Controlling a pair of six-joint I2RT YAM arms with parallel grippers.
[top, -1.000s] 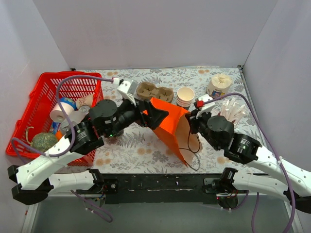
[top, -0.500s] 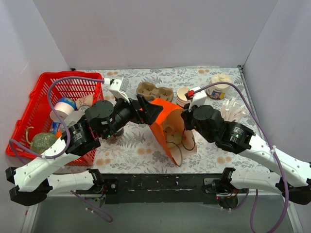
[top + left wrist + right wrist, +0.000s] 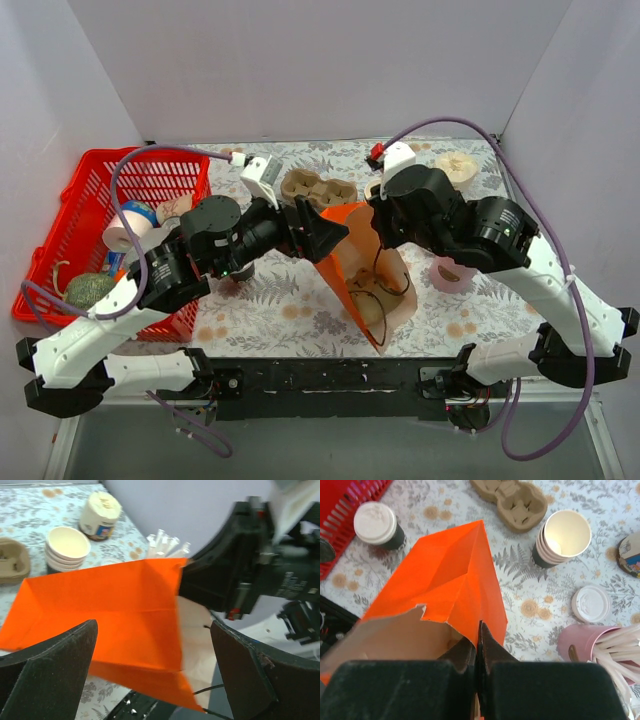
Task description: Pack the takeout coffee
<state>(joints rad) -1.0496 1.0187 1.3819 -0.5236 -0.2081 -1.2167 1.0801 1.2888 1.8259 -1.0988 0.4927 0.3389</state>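
Orange paper bag [image 3: 345,265], mid-worktop toward the near edge: leans open, beige lining and dark cord handles showing. Right gripper [image 3: 480,630]: pressed together on the bag's rim, pinching it. Left gripper [image 3: 152,625]: spread wide, facing the bag's orange side; contact with it cannot be told. Takeout coffee [image 3: 374,522]: stands upright, white lid on, outside the bag, left of it and just beside the red basket [image 3: 58,240] along the left edge. Farther back: cardboard cup carrier [image 3: 512,502], stack of lidless cups [image 3: 565,535]. Toward the right edge: loose white lid [image 3: 590,603], pink cup of white sticks [image 3: 580,642].
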